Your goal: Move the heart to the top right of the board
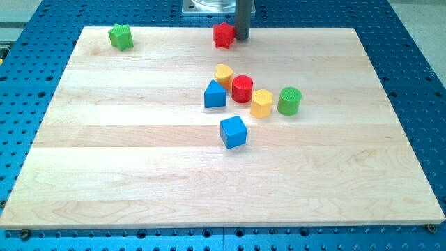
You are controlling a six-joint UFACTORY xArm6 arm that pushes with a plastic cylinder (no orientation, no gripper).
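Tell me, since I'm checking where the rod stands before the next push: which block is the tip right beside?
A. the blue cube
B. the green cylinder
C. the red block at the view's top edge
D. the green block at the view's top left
C: my tip stands at the right side of the red block at the view's top edge, far from the other blocks.

green star (120,36), blue triangle (214,95), blue cube (233,132), red cylinder (242,88), yellow hexagon (261,103), green cylinder (288,101), blue perforated table (418,42)
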